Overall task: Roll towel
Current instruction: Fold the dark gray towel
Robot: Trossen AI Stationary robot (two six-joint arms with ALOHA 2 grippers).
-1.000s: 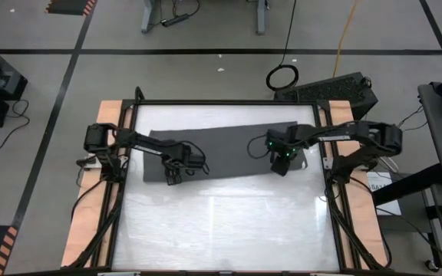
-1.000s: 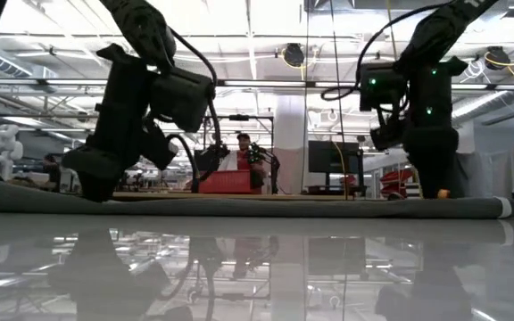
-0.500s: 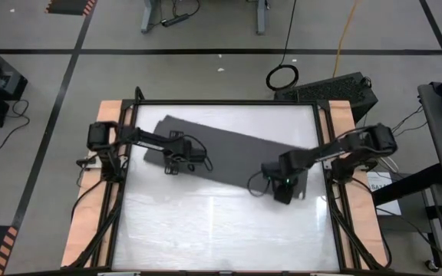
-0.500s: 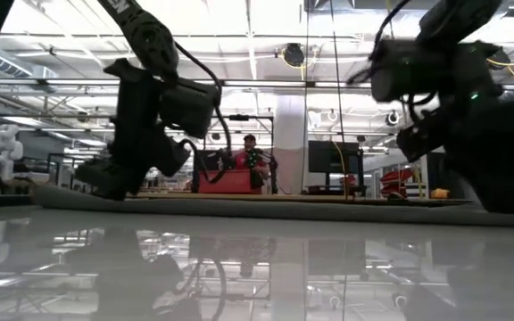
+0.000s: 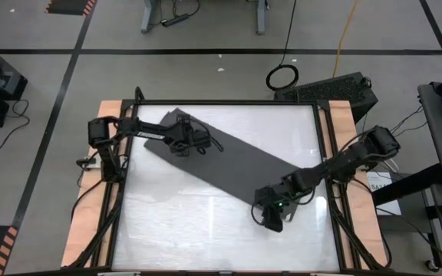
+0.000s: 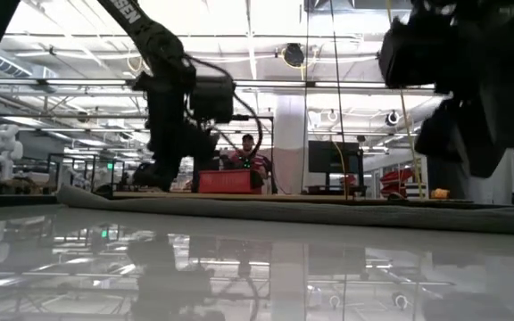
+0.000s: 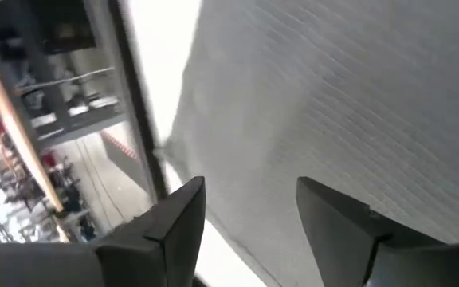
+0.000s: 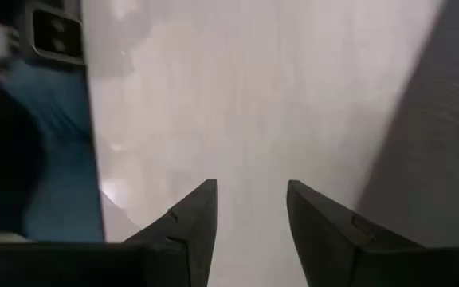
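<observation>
A dark charcoal-grey rectangular cloth towel [image 5: 225, 157] lies flat and diagonal on the white tabletop [image 5: 206, 226], long axis running from far-left corner toward the near right. The left end effector [image 5: 181, 144], fingers parted, grips nothing above its far-left end; the right end effector [image 5: 270, 220], fingers apart and empty, sits over bare tabletop by the near-right corner.
</observation>
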